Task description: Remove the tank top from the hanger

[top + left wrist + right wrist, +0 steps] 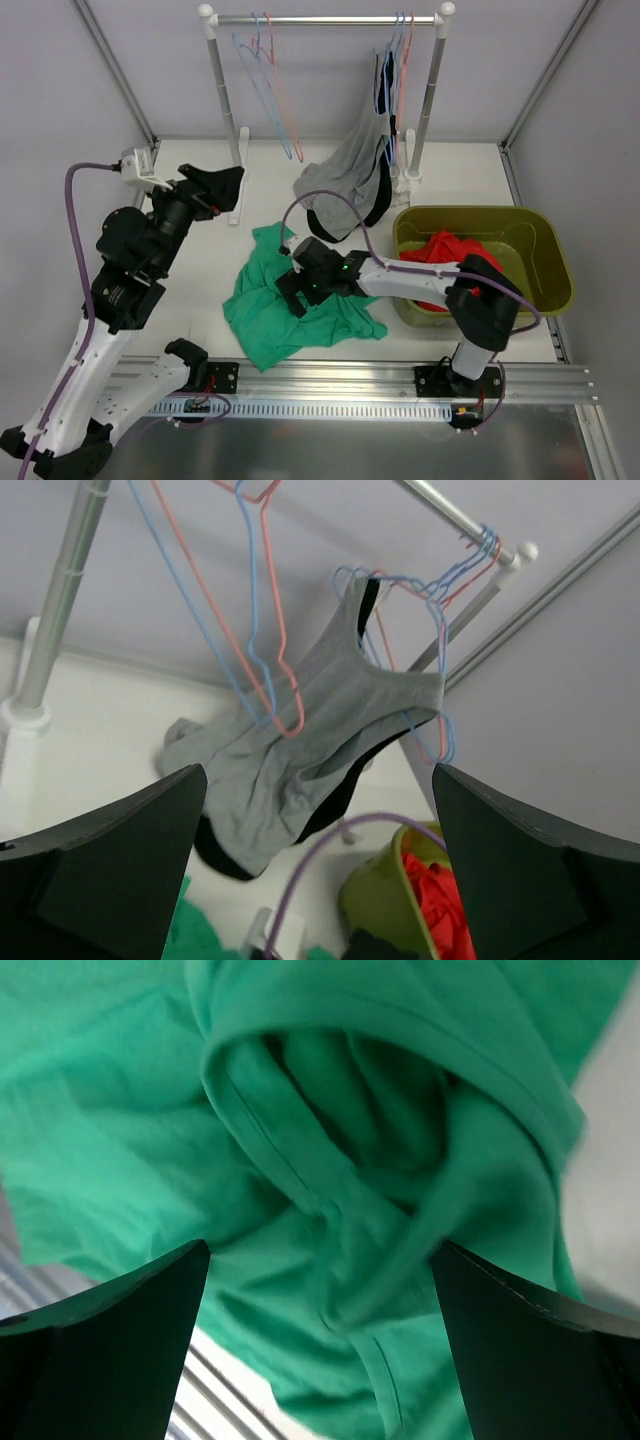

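A grey tank top (pixel 355 165) hangs from a hanger (pixel 392 60) at the right end of the rail, its hem trailing on the table. It also shows in the left wrist view (pixel 320 735), still on a blue hanger (pixel 425 590). My left gripper (pixel 215 185) is open and empty, raised at the left and pointed toward the rack. My right gripper (pixel 295 290) is open, low over a crumpled green tank top (pixel 290 300), which fills the right wrist view (pixel 330 1190).
A green bin (pixel 545 260) with red clothing (pixel 450 255) stands at the right. Empty blue and pink hangers (pixel 265 70) hang at the rail's left end. The rack's white posts (pixel 222 100) stand at the back. A purple cable (pixel 330 200) arcs over the right arm.
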Robot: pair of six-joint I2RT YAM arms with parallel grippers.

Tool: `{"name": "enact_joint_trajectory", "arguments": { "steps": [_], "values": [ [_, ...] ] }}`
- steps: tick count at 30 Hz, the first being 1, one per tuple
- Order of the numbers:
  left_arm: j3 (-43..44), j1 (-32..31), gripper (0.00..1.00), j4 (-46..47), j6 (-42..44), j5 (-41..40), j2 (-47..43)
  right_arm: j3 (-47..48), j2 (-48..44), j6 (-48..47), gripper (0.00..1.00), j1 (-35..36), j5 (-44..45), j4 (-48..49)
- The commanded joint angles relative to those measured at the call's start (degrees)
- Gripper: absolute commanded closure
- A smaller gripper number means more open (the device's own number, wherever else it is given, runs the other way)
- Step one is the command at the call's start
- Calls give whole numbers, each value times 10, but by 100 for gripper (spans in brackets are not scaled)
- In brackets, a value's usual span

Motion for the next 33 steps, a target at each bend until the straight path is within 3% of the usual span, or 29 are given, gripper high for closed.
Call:
{"name": "enact_joint_trajectory", "arguments": {
  "steps": [1, 10, 13, 14, 15, 18, 21, 25, 33],
  "values": [
    [-21, -3, 1, -102, 37, 6, -48, 99, 84, -54, 1, 31, 65, -12],
    [-82, -4, 1, -266, 79, 18, -200, 218, 273, -32, 1, 63, 218, -128],
    [-110, -3, 1, -301, 122, 23, -234, 211, 274, -1, 43, 64, 234, -127],
    [-136, -3, 1, -307, 142, 25, -242, 207, 261, 2, 77, 64, 240, -120],
    [-148, -3, 1, -309, 150, 29, -251, 204, 253, 2, 98, 64, 245, -116],
    [-211, -3, 2, -310, 159, 30, -295, 178, 180, -5, 100, 65, 267, -81],
    [-205, -3, 1, -308, 164, 27, -326, 141, 75, -2, 100, 65, 300, -24],
    [-215, -2, 1, -306, 154, -40, -343, 123, -37, -22, 100, 65, 331, 33],
    [-214, -2, 1, -306, 159, -9, -326, 183, -195, -126, 100, 53, 382, 11]
  ]
}}
